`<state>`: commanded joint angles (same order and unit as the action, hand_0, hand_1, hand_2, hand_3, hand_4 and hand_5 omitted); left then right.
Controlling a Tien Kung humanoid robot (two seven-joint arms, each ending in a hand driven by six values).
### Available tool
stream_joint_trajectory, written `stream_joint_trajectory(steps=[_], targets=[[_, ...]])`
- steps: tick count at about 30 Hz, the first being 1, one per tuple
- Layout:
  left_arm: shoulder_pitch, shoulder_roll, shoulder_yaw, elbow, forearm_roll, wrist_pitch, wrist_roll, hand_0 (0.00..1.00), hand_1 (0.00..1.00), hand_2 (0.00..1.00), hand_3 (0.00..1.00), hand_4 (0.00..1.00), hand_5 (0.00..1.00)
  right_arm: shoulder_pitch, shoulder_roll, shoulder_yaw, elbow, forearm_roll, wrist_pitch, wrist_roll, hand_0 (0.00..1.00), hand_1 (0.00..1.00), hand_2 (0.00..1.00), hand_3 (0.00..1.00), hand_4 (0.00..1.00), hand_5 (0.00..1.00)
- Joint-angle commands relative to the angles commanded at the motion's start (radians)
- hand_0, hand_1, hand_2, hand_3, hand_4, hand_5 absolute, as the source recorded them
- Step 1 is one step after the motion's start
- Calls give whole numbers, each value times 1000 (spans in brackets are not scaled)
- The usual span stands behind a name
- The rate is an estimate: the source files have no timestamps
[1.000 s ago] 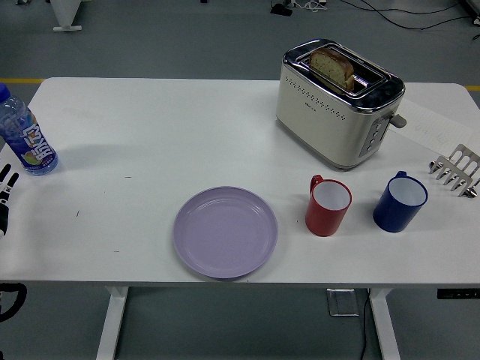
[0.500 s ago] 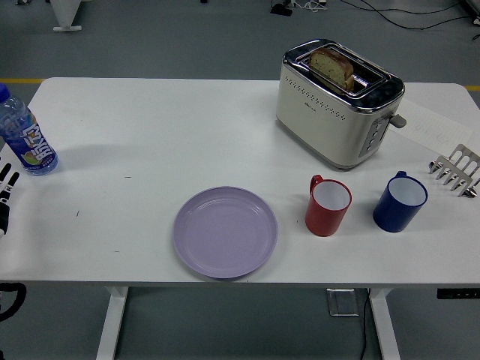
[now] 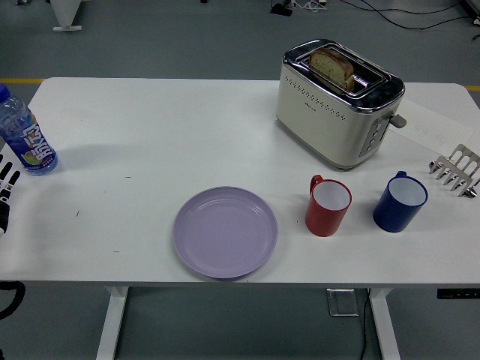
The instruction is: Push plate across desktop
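Observation:
A lilac plate [image 3: 225, 232] lies flat on the white table [image 3: 172, 135] near its front edge, a little left of centre. My left hand [image 3: 6, 187] shows only at the far left edge, well left of the plate and just below a water bottle [image 3: 25, 135]. Its fingers are spread and hold nothing. My right hand is out of view.
A red mug [image 3: 328, 205] stands right beside the plate, a blue mug [image 3: 400, 202] further right. A cream toaster [image 3: 338, 103] holding bread stands at the back right. A metal toast rack [image 3: 456, 171] sits at the right edge.
My left hand has crept slightly up along the left edge toward the bottle. The plate and everything else have stayed still.

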<state>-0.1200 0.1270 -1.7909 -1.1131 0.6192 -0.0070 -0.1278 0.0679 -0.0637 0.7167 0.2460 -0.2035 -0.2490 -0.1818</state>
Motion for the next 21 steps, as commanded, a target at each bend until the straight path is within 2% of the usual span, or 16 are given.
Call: stream_joint_trajectory(steps=[16,21], targets=[[0,0,1,1,2,-3,3,763,770,749,719,581,998,0,1,1,0,-1,0,-1,585,523,613,593,302,554],[2,1,-3,-6,8,-5,25,760,769,749,719,575,998,-2,2,4,0,-4,-1,-2,585,523,613,593,303,557]])
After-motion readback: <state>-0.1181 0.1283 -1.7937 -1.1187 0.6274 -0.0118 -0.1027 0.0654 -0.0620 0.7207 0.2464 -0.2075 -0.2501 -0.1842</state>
